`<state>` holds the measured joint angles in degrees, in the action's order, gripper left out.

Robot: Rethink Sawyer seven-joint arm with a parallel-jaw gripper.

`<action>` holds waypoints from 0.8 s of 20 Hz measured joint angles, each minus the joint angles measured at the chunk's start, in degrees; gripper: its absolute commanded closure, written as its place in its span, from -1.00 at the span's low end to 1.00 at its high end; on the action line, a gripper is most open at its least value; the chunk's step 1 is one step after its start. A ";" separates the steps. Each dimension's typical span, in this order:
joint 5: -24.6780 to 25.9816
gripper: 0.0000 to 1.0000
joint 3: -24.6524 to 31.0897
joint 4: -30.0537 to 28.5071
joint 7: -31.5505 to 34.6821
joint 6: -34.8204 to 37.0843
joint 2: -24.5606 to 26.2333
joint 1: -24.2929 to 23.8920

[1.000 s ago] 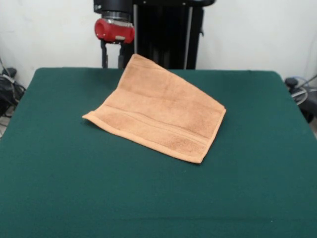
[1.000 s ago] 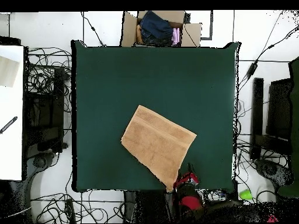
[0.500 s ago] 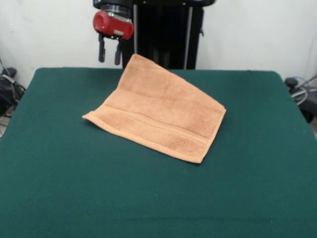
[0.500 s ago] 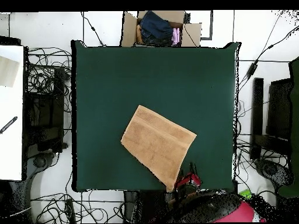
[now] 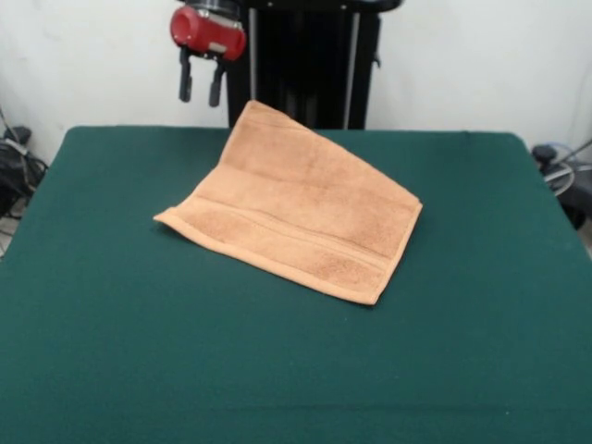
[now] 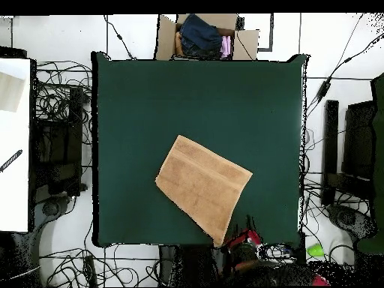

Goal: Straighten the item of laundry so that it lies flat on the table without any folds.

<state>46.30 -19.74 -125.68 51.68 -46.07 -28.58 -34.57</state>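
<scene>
Here we cannot find the towel's (image 5: 296, 205) white tag in either view, and in the front view its far corner rises in front of the dark pedestal column, so we cannot tell whether that corner lies on the bench (image 5: 120, 351) or overhangs the edge. The overhead view settles part of this: the towel (image 6: 203, 187) lies as 1 tilted 4-sided patch on the green bench (image 6: 142, 105), in the half toward the robot, with 1 corner reaching almost to the bench edge. Both views show a woven band stripe along the near hem, and the front view alone shows a slightly lifted left corner. The overhead view alone shows a cardboard box (image 6: 206, 36) of clothes beyond the far edge. The gripper (image 5: 200, 87) hangs above and behind the far corner, its 2 dark fingers (image 5: 185, 81) parted, empty, clear of the towel. From overhead only its red housing shows.
</scene>
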 measured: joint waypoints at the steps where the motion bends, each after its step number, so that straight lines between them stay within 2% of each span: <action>1: 2.23 -1.00 1.76 -1.84 0.08 5.28 -4.00 -2.57; 6: 5.32 -1.00 9.21 -7.98 0.13 20.69 -14.98 -12.76; 8: 5.08 -1.00 14.35 -11.83 0.13 29.46 -20.33 -19.31; 10: 4.55 -1.00 16.61 -13.51 0.13 33.34 -22.16 -21.81; 11: 3.50 -1.00 19.10 -15.35 0.13 37.88 -23.44 -23.85; 16: 1.38 -1.00 21.60 -17.59 0.13 42.57 -22.91 -24.24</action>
<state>47.69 1.85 -143.27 51.81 -3.50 -51.49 -58.81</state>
